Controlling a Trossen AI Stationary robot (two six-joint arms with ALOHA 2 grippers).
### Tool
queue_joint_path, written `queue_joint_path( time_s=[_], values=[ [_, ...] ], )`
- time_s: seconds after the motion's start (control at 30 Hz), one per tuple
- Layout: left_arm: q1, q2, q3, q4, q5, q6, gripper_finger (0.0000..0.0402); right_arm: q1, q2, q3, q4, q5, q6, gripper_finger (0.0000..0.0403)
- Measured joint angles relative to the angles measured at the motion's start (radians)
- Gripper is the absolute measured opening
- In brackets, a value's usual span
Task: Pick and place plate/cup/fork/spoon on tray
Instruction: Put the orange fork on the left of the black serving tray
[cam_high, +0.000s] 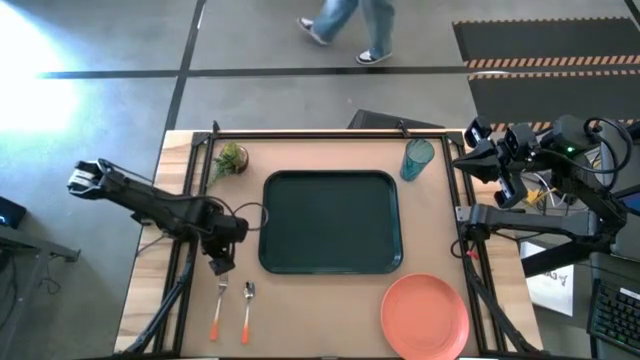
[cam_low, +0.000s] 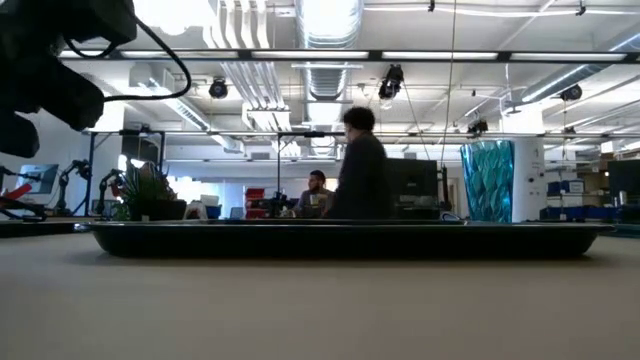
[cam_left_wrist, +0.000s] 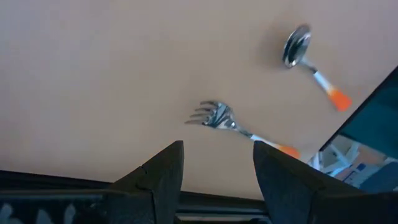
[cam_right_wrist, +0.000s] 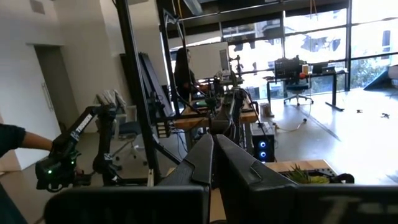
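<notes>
The fork (cam_high: 218, 308) and the spoon (cam_high: 247, 310) lie flat side by side near the table's near left edge, handles toward the near edge. My left gripper (cam_high: 220, 263) is open and empty above the table just beyond the fork's tines (cam_left_wrist: 212, 114); the spoon (cam_left_wrist: 311, 65) shows beside it. The dark tray (cam_high: 331, 222) lies at the table's middle. The salmon plate (cam_high: 425, 315) lies flat at the near right. The teal cup (cam_high: 417, 159) stands upright at the far right. My right gripper (cam_right_wrist: 213, 158) is shut, off the table's right edge.
A small green plant (cam_high: 229, 160) stands at the far left corner beside the tray. Black frame bars run along the table's left, right and far edges. A person walks on the floor beyond the far edge (cam_high: 350, 25). People show in the room behind (cam_low: 362, 165).
</notes>
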Motion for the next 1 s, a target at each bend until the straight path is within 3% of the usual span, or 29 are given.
queue_joint_path(
  time_s=[0.33,0.63,1.0],
  values=[
    [-0.046,0.106,-0.001,0.015,-0.075,0.002,0.0176,0.000,0.001,0.000,0.000,0.000,0.000,0.0009],
    [-0.047,0.165,-0.001,0.153,-0.027,0.002,0.0176,0.000,0.012,0.000,0.000,0.000,0.000,0.0009],
    [-0.065,0.155,-0.002,0.083,-0.021,0.004,0.0176,0.000,0.022,0.000,0.000,0.001,0.000,0.0009]
  ],
)
